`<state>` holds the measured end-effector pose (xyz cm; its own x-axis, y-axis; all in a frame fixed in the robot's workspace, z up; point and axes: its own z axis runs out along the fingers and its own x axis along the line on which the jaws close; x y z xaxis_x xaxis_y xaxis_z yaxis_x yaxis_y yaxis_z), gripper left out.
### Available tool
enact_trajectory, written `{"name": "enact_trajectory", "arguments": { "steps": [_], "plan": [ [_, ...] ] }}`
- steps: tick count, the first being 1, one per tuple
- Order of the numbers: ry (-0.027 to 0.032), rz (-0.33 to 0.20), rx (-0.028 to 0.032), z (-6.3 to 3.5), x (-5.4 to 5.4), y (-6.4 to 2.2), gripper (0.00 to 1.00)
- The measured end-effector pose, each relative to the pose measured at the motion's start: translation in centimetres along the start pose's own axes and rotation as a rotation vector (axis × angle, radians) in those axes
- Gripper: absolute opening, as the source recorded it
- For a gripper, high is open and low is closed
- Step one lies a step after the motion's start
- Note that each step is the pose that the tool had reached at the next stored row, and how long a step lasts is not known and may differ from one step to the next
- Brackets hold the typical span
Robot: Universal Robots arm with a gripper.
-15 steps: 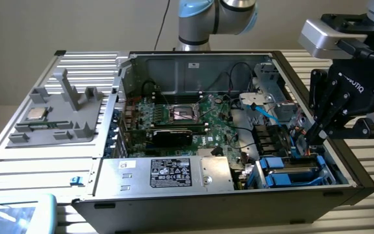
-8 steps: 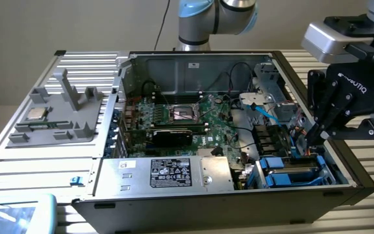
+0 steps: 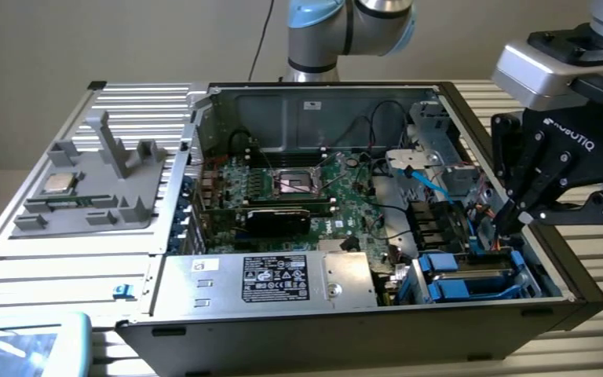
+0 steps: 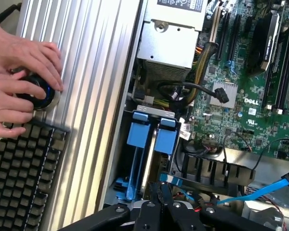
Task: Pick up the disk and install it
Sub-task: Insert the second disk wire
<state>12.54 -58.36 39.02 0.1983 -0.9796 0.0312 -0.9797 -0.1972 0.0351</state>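
Observation:
The disk [image 3: 467,275], silver-grey in its bright blue carrier, lies in the drive bay at the front corner of the open computer case [image 3: 553,259], on the exterior view's right. In the wrist view the blue carrier tabs [image 4: 154,134] stand side by side in that bay. My gripper [image 3: 513,225] hangs just above the bay with its black fingers [image 4: 160,204] pressed together. It is shut, and I see nothing between its fingers. The fingertips are close over the blue carrier's edge.
A silver power supply box [image 3: 270,279] with a black label fills the case's front. The green motherboard [image 3: 301,188] lies behind it, and a blue cable [image 3: 427,182] runs near the bay. A grey fixture holding a small chip [image 3: 60,184] stands outside. A person's hands [image 4: 19,82] rest on a knob by a keyboard [image 4: 19,178].

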Motion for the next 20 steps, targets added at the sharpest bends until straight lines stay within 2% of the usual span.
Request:
{"name": "enact_trajectory", "arguments": {
  "steps": [4,7,11,17,20],
  "plan": [
    [0.0003,-0.014,0.0005,0.32,-0.89,-0.2,0.11],
    [0.0005,-0.034,0.0012,0.37,-1.15,-0.25,0.11],
    [0.0007,-0.105,0.0039,0.38,-1.15,-0.25,0.11],
    [-0.0069,-0.212,0.01,0.4,-1.16,-0.25,0.11],
    [-0.0066,-0.264,0.0117,0.42,-1.15,-0.25,0.11]
  ]
}}
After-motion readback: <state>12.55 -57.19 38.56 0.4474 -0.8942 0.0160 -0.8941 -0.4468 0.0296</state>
